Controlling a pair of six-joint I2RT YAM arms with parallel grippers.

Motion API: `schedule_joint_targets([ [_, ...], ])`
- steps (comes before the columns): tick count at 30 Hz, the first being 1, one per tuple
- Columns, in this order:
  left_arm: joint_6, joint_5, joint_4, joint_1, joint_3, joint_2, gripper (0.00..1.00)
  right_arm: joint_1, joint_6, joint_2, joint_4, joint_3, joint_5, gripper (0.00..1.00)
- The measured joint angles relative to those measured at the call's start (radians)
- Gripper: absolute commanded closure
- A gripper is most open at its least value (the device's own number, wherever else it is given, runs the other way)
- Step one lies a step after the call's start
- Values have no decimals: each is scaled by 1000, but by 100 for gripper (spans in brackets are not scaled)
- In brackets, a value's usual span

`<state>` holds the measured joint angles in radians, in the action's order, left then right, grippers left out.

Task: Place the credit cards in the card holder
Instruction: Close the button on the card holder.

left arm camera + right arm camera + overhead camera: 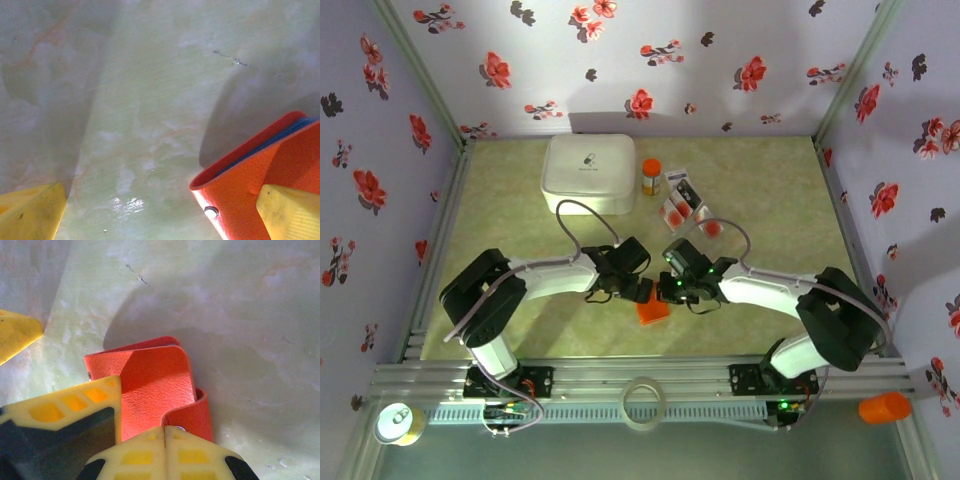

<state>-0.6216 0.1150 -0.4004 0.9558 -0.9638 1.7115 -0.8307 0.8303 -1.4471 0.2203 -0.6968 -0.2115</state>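
The orange-red card holder (652, 310) lies on the green table between both grippers, near the front. My left gripper (160, 200) is open, and its right finger (290, 212) rests on the card holder (250, 185), whose blue lining shows at the edge. My right gripper (165, 450) is shut at the raised, curled snap flap of the card holder (155, 380) and seems to pinch it. The credit cards (680, 205) lie behind the grippers, to the right of the white box. One is dark, the others white with red blotches.
A big white rounded box (588, 172) stands at the back, with an orange pill bottle (651, 176) beside it. A tape ring (643, 402), a can (398, 423) and an orange cylinder (884, 407) sit outside the front rail. Floral walls enclose the table.
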Motion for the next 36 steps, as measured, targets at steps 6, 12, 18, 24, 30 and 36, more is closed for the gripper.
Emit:
schedule_joint_targets([
  [6, 0, 0, 1, 1, 0, 2, 0, 0, 0, 32, -10, 26, -3, 100],
  [12, 0, 0, 3, 2, 0, 4, 0, 0, 0, 37, -17, 40, -20, 100],
  [18, 0, 0, 1, 2, -3, 6, 0, 0, 0, 37, -34, 55, -30, 100],
  [24, 0, 0, 0, 2, -5, 8, 0, 0, 0, 37, -52, 71, -33, 100],
  [30, 0, 0, -5, 2, -9, 11, 0, 0, 0, 37, -89, 91, -41, 100],
  [36, 0, 0, -5, 2, -9, 11, 0, 2, 0, 32, -124, 109, -52, 100],
])
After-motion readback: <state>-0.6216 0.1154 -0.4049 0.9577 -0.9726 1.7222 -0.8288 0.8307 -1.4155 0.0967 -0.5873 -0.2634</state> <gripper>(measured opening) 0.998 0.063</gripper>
